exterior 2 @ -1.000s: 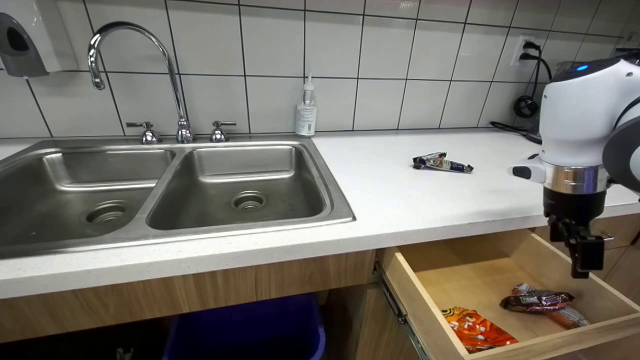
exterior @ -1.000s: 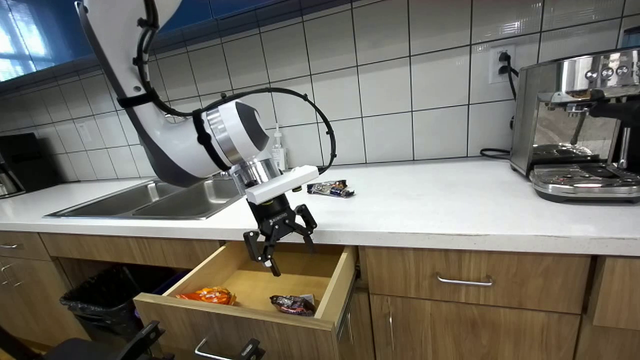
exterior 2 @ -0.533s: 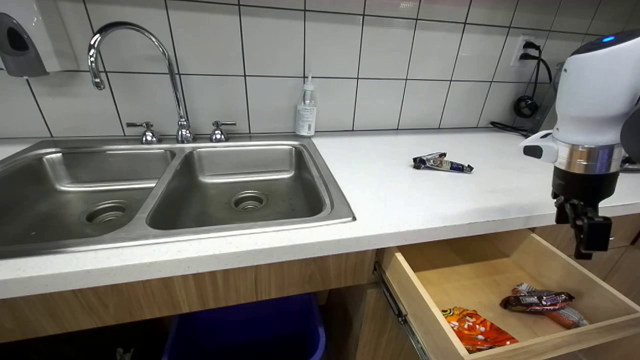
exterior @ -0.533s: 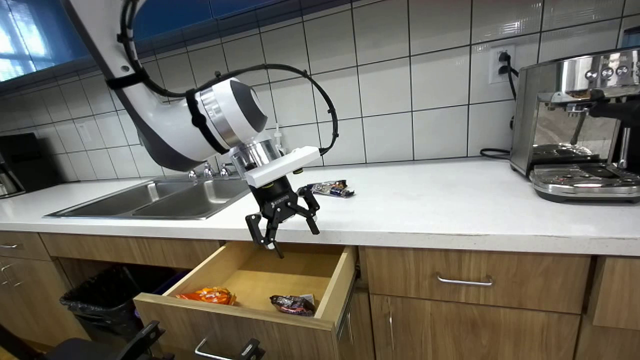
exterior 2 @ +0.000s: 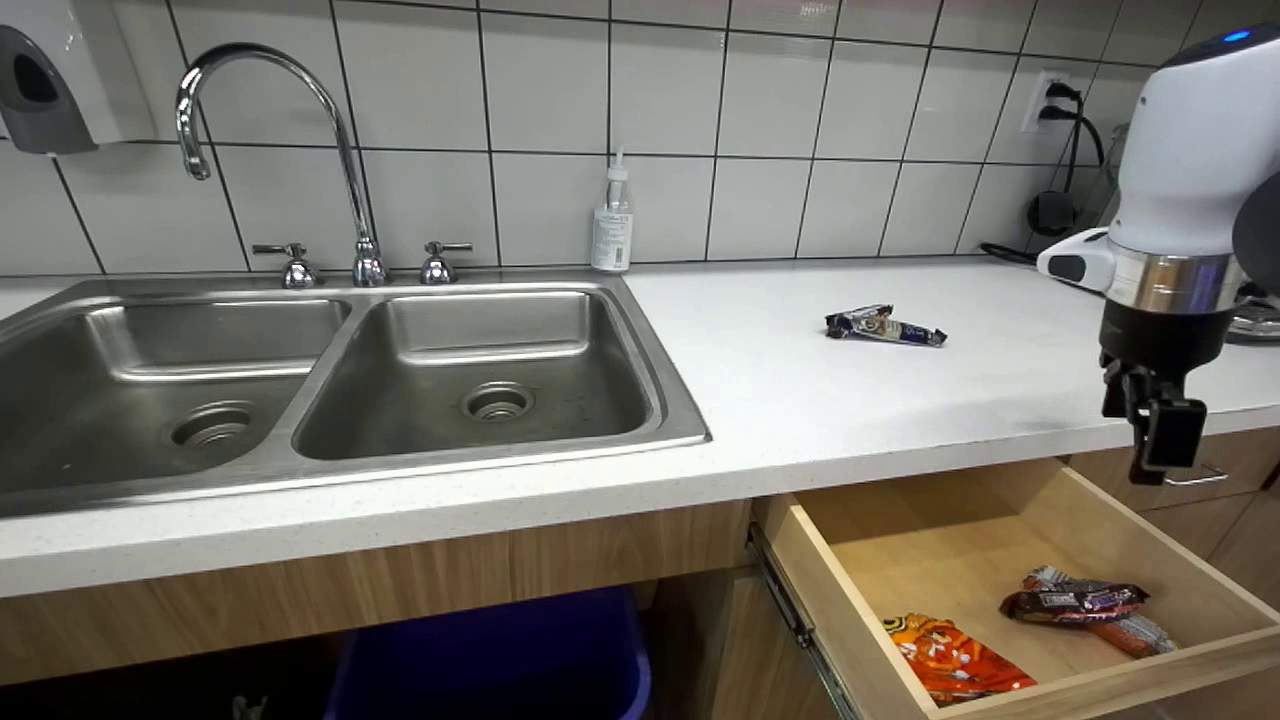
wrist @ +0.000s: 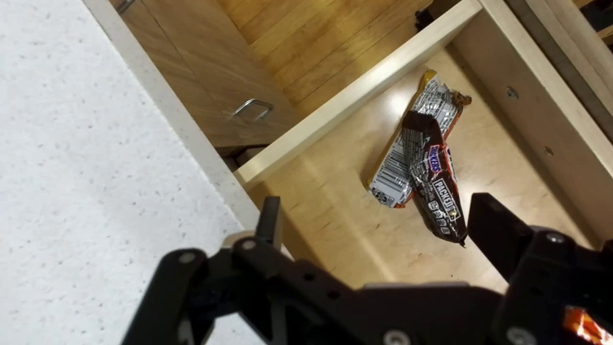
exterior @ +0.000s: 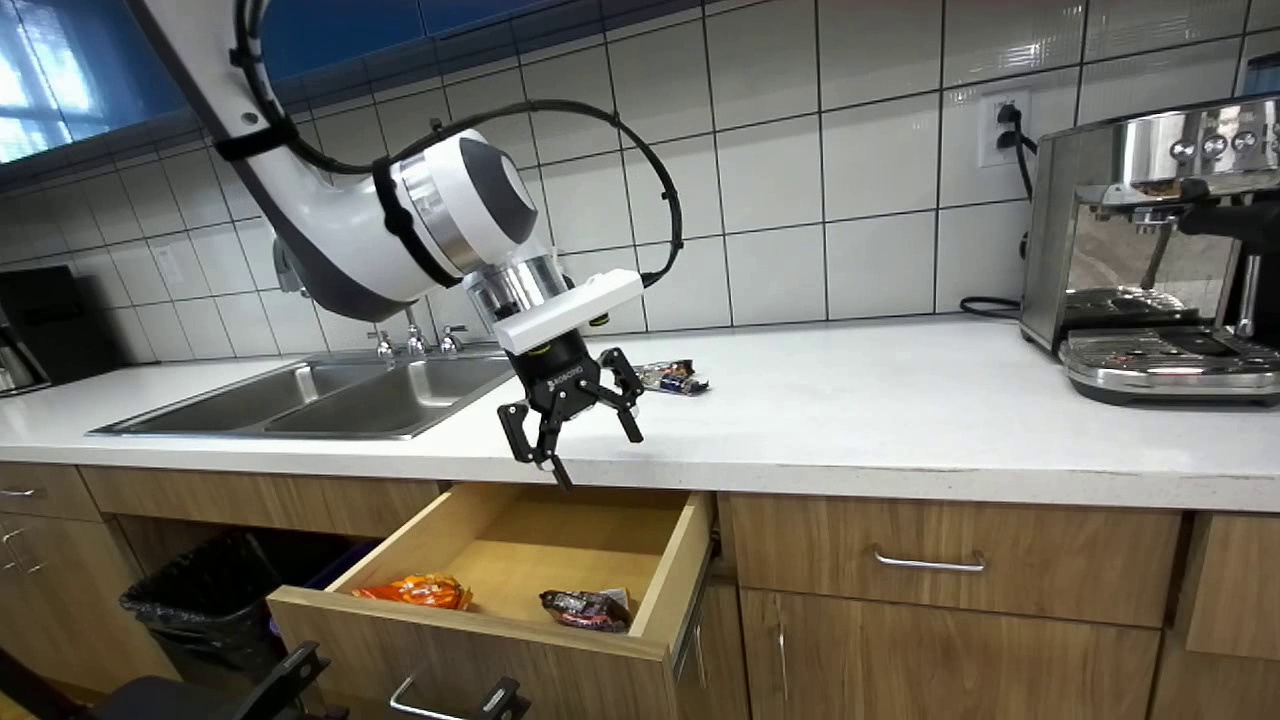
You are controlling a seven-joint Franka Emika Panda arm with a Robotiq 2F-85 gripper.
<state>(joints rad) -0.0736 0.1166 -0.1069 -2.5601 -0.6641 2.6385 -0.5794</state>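
Kitchen run with a grey-flecked white worktop [exterior: 900, 400] over brown wood-grain cabinets [exterior: 950, 655]. Nearest, find an open drawer of pale wood [exterior: 590, 555]. Inside, toward the front left in both exterior views, note a crinkled orange-red packet [exterior: 415, 591]. Toward the front right, find a dark brown SNICKERS wrapper [wrist: 433, 177] lying across a silver-and-orange wrapper [wrist: 390, 177] and touching it. Above the drawer and close to the worktop edge, note a black two-fingered gripper [exterior: 600, 456], tilted in an exterior view. Find the fingers [wrist: 498, 235] wide apart, well clear of both wrappers. Farther back, on the worktop, observe two overlapping wrapped bars in dark blue and silver [exterior 2: 898, 330]. Further along, list a stainless-steel double sink [exterior 2: 325, 375] set into the worktop, with a curved chrome faucet [exterior 2: 368, 262] behind and, in an exterior view, a white-labelled clear bottle [exterior 2: 612, 235] at the rear corner. At far right, record a polished-steel espresso machine [exterior: 1150, 250]. Behind everything, note a wall of pale tiles [exterior: 770, 170] with dark joints.
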